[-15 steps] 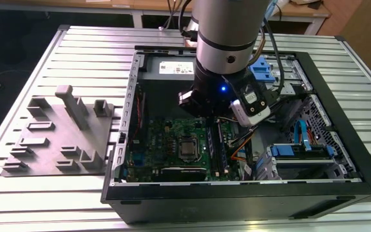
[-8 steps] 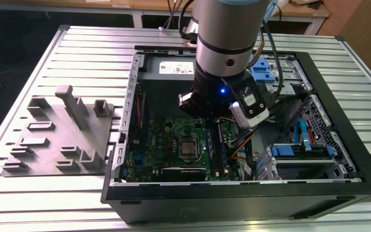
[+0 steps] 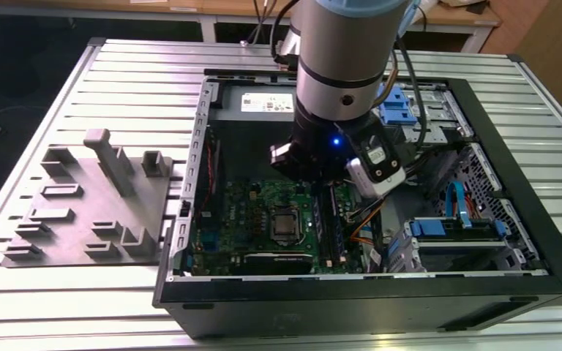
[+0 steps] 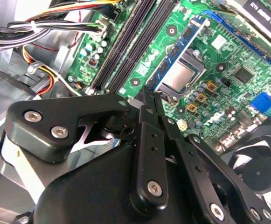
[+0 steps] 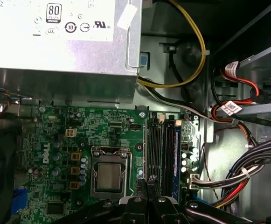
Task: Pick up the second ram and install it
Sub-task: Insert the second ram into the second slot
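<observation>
Pincer (image 4: pixel 148 95) nearly shut, tips pinched on the second ram (image 4: pixel 177 51). In the second wrist view the stick hangs over the motherboard (image 5: pixel 56 140), just beside the CPU socket (image 5: pixel 109 176), near the black slots (image 5: pixel 161 149), not yet seated. We judge it needs holding parallel to a free slot, level, with even downward pressure.

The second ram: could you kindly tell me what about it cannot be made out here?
- Whether the tool holds the second ram: in both wrist views the tool's own body blocks the grip.
- Ram slots, exterior view: one end lies behind the arm.
- First wrist view: the tool covers one end of them.
</observation>
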`<action>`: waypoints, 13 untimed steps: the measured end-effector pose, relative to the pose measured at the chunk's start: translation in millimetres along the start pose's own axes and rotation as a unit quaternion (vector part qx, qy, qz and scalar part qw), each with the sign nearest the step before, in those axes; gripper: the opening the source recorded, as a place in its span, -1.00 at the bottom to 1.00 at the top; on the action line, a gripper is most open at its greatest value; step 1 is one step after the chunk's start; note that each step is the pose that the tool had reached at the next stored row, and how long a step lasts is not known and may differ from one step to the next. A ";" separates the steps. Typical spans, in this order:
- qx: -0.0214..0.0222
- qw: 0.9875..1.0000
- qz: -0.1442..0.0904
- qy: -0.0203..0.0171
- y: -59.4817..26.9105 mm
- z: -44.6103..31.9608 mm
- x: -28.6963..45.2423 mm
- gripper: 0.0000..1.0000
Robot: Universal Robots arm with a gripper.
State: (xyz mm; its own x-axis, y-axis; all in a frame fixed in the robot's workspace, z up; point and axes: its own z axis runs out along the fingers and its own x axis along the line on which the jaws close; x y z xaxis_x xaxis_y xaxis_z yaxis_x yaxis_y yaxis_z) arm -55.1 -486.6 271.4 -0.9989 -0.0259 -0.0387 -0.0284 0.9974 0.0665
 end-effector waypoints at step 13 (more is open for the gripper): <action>0.000 1.000 0.000 0.000 -0.5 5.9 -3.5 -0.83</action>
State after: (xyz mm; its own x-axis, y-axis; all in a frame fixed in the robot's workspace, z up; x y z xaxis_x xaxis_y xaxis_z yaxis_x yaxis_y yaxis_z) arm -51.3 -486.6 265.6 -0.9989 -0.0259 -0.0388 -0.0284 0.9974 0.0660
